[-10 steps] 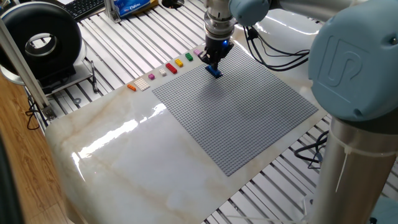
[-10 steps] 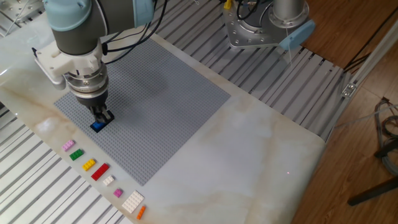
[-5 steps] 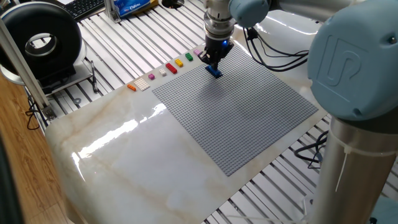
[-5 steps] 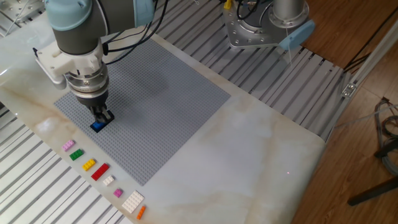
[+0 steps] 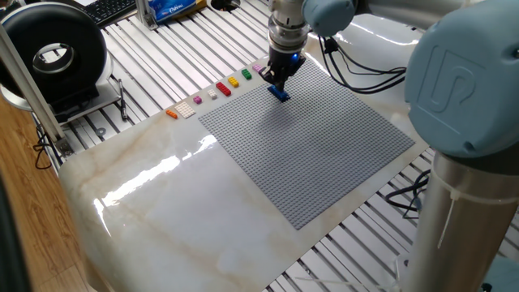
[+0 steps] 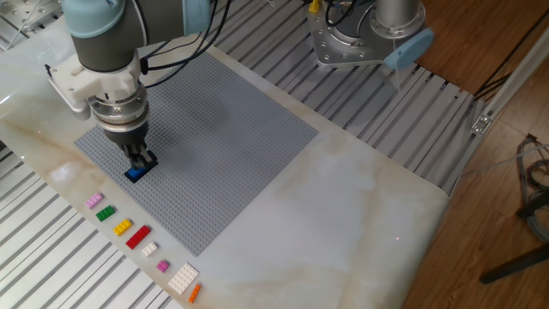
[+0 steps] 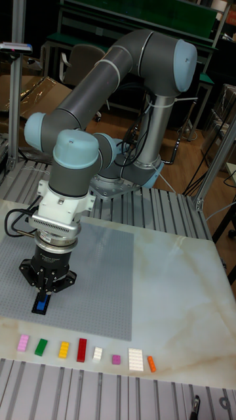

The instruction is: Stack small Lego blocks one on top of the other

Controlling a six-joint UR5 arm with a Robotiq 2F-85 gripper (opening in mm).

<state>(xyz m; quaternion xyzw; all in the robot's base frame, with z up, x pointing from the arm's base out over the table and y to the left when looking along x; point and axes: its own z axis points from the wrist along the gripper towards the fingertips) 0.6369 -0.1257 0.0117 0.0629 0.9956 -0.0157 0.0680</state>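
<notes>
tall fixed view: fingers over blue block, risk notes

tall fixed view shows my gripper [image 7: 44, 296] pointed straight down at the lower left of the frame, fingertips at the blue block [image 7: 42, 306]. the block sits on the grey baseplate [image 7: 98, 282], with what looks like a black block [image 7: 39, 310] under or beside it; which one, i cannot tell. a pink-purple block [image 7: 115, 359] lies in the row of spare bricks along the bottom, off the baseplate.

finger state: narrow. whether the pads are clamped on the blue block or merely resting at its sides, i cannot tell. one fixed view places the blue block [image 5: 280, 94] at my fingertips, upper centre; the other fixed view places it [image 6: 135, 174] at centre left. neither settles the contact.

likely faults from here:
- studs misaligned: pressing down would tilt the blue block instead of seating it.
- lifting before release, or with sticky pads: the stack could come up with me.
- sideways drift while low: my fingers could knock the stack over.
</notes>
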